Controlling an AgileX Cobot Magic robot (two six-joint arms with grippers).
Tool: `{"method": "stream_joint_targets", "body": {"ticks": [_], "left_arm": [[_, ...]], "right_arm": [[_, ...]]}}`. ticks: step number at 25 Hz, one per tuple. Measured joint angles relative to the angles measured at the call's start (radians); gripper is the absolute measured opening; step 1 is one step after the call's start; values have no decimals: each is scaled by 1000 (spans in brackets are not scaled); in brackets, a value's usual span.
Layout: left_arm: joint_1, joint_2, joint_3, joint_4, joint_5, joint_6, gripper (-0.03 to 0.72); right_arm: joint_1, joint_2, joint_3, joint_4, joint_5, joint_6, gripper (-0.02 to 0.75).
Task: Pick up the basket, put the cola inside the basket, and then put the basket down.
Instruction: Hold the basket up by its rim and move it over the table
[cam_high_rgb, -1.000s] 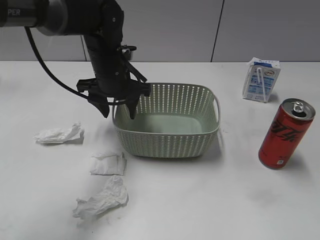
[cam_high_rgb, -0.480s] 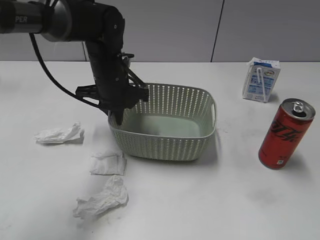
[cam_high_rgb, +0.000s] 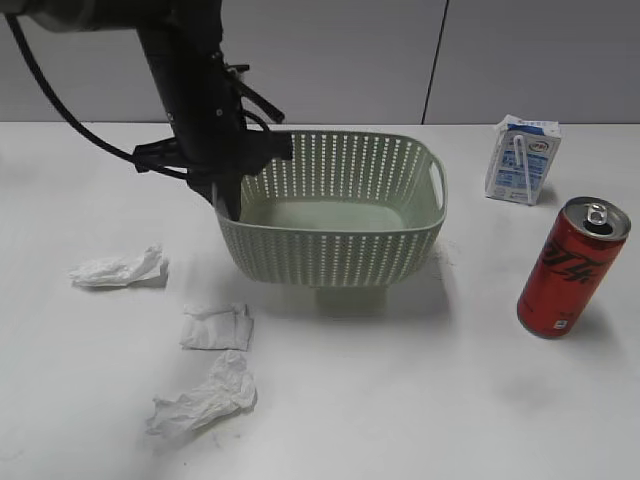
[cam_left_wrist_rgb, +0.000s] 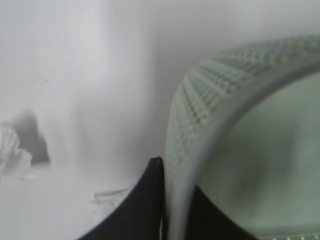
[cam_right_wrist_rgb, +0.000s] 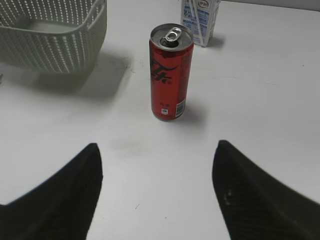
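Basket (cam_high_rgb: 335, 225) sits at the centre of the exterior frame, clear of the table (cam_high_rgb: 420, 400) with its shadow beneath; the left gripper (cam_high_rgb: 228, 190) pinches its left rim, one finger (cam_left_wrist_rgb: 145, 200) outside the wall and one inside, so the jaws are closed narrow on that wall; the cola (cam_high_rgb: 572, 266) stands upright at the right edge of the frame, well apart from the basket, with a carton (cam_high_rgb: 522, 160) behind it; the right gripper (cam_right_wrist_rgb: 155, 195) hangs above the table near the can, jaws spread wide and empty. The risk, as I judge it, is the one-sided hold; the basket hangs from a thin perforated rim, so the can's weight dropped in could tip it or slide it out of the grip; a careless approach could also knock the tall can over.
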Motion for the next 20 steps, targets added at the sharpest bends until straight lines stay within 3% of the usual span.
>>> {"method": "stream_joint_targets", "body": {"ticks": [7,12,17,20], "left_arm": [[3,-136,42,-4,13,-27,-3],[3,-274,158,26,13,-86,-3],[3,-395,335,44,7,-90,-3],[3,-436,411,44,-26,-92,-3]], "right_arm": [[0,-1,0,12,0,0,519],[0,12,-19,27,-28,8,519],[0,196,-75,33,-33,75,521],[0,376,-139,61,-46,81,596]]}}
